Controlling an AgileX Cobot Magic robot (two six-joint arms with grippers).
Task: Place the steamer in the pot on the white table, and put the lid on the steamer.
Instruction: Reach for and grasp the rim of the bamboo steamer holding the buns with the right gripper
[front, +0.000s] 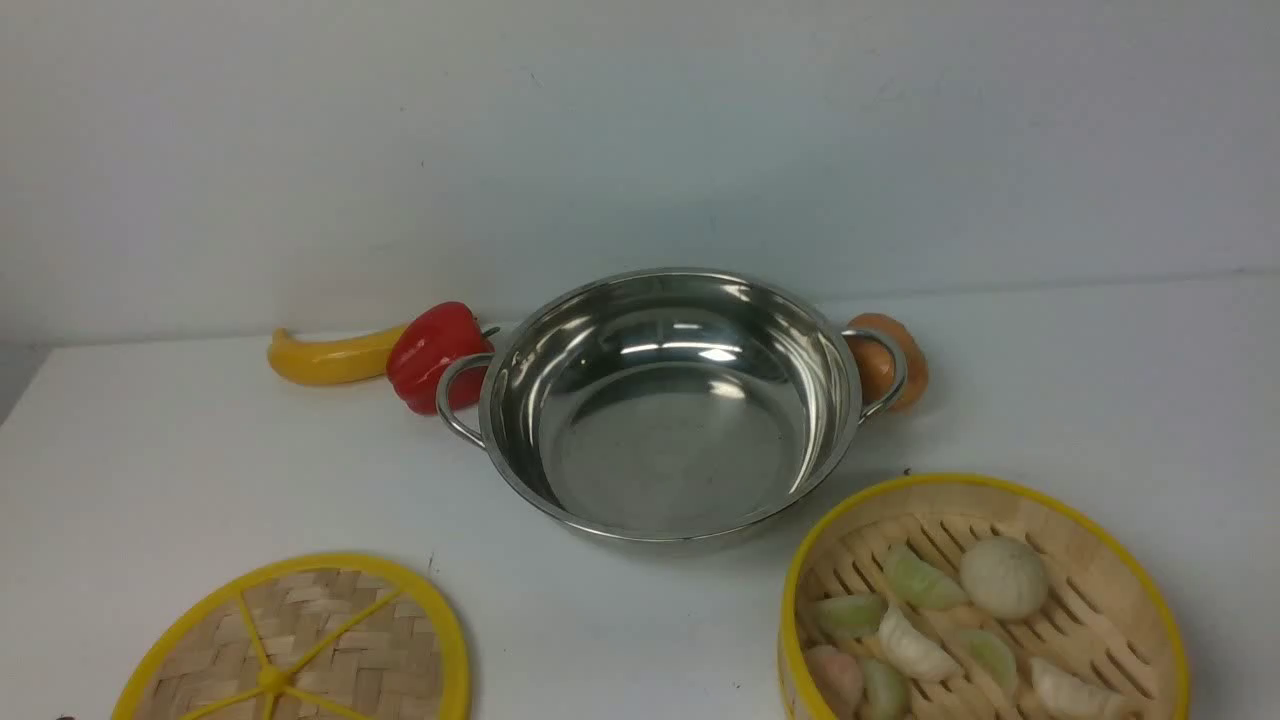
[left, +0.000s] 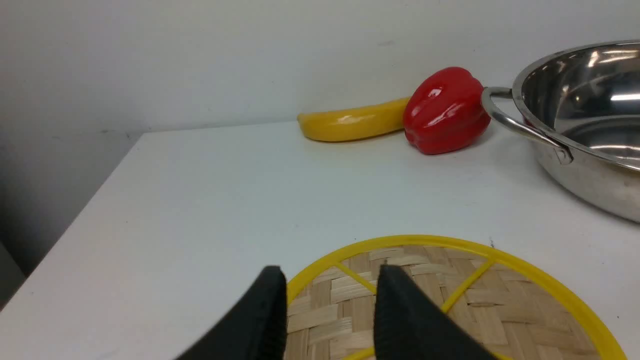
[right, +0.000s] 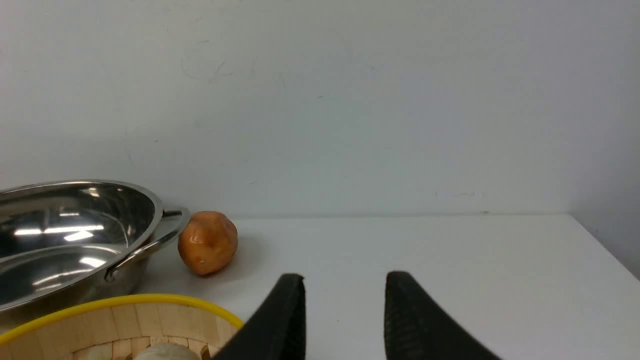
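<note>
The shiny steel pot (front: 670, 400) stands empty in the middle of the white table (front: 1100, 400). The steamer (front: 985, 600), a bamboo basket with a yellow rim and dumplings inside, sits at the front right. The flat woven lid (front: 300, 645) lies at the front left. Neither gripper shows in the front view. In the left wrist view my left gripper (left: 330, 272) is open and empty, well above the table, short of the lid (left: 500, 300). In the right wrist view my right gripper (right: 345, 280) is open and empty, beside the steamer's rim (right: 125, 302), with the pot (right: 65, 235) beyond.
A yellow banana (front: 325, 355) and a red pepper (front: 430, 355) lie by the pot's left handle. An orange-brown round fruit (front: 890, 360) sits behind the right handle. A wall (front: 640, 130) runs behind the table. The table's left edge (left: 75, 215) and right edge (right: 605, 245) are near.
</note>
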